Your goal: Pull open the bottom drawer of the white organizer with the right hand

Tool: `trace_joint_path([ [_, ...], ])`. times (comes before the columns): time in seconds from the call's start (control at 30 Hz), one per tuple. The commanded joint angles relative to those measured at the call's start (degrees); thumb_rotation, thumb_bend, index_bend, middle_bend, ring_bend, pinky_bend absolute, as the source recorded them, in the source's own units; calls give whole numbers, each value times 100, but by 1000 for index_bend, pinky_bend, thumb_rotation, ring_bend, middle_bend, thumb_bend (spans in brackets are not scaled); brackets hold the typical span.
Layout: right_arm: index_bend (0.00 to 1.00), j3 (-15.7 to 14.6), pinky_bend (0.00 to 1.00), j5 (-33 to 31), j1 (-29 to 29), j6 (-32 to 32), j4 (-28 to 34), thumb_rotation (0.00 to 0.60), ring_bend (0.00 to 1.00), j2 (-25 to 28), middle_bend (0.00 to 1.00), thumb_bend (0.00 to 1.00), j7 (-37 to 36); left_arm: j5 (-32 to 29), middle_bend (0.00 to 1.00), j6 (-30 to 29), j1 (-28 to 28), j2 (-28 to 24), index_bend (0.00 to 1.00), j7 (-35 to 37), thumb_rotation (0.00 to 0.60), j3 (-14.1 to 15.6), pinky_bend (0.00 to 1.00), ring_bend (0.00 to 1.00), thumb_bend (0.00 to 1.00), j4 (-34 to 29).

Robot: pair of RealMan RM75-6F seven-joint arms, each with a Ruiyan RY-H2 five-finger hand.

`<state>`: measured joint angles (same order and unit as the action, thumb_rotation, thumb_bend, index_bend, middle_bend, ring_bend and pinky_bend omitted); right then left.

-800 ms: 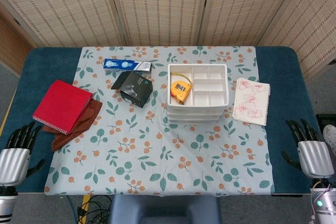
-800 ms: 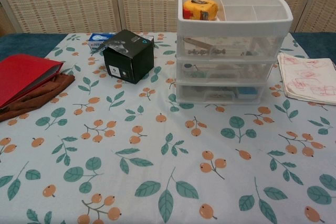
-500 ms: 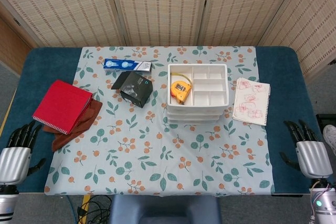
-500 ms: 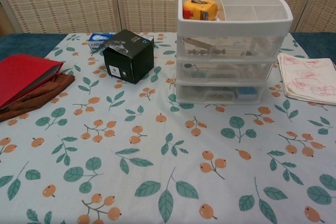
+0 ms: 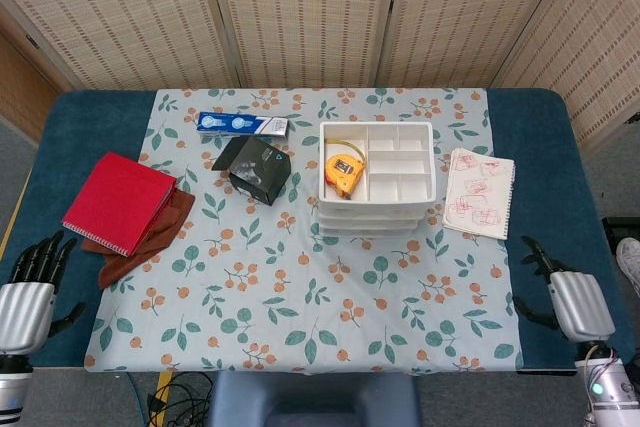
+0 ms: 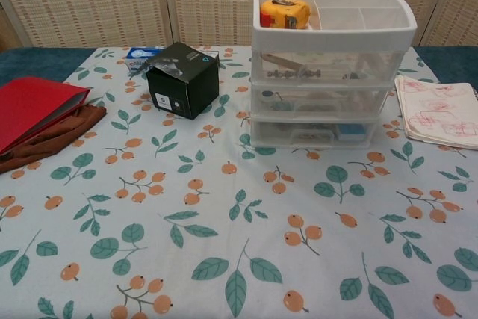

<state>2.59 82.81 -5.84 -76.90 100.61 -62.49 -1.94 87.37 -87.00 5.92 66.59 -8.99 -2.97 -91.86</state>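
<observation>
The table point(image 5: 60, 127) carried a flowered cloth point(image 5: 300, 287) over its blue top, and everything else lay at least partly on that cloth. The white organizer point(image 5: 377, 179) stood a little right of the middle, toward the far side, its three drawers facing the robot. The bottom drawer point(image 6: 323, 133) was closed, flush with the two above it, and something blue showed through its front. A yellow tape measure point(image 5: 343, 169) sat in the left front compartment of the organizer's open top tray.

The right hand point(image 5: 572, 297) hung at the near right edge of the table, over the bare blue strip beyond the cloth, well apart from the organizer and nearer to the robot than the drawer fronts. Its fingers were spread and it held nothing. The left hand point(image 5: 28, 292) hovered at the near left edge, likewise with fingers apart and holding nothing. Neither hand showed in the chest view.

A red notebook point(image 5: 118, 202) lay on a brown cloth point(image 5: 150, 242) at the left. A sheet of red drawings point(image 5: 479, 192) lay just right of the organizer. A black box point(image 5: 260, 171) stood left of the organizer, with a blue toothpaste box point(image 5: 241, 124) behind it.
</observation>
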Motion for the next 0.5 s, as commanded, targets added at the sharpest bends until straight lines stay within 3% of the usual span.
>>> trace_joint_path([
  [0.03, 64, -67, 705, -161, -229, 549, 319, 600, 602, 147, 452, 282, -353, -7, 10, 4, -6, 8, 16, 42, 600, 7, 92, 47, 184, 44],
  [0.17, 64, -13, 847, -405, -432, 975, 488, 600, 756, 37, 588, 328, -625, -38, 9, 35, -10, 13, 17, 123, 600, 16, 92, 47, 185, 115],
  [0.3, 64, 90, 993, -741, -618, 1412, 613, 600, 966, -157, 800, 521, -1154, -69, 9, 68, -8, 15, 48, 171, 600, 19, 92, 47, 185, 164],
  [0.5, 64, 286, 1000, -1249, -976, 2269, 653, 600, 1000, -401, 877, 701, -2106, -83, 9, 119, 11, 24, 61, 290, 600, 22, 92, 47, 184, 235],
])
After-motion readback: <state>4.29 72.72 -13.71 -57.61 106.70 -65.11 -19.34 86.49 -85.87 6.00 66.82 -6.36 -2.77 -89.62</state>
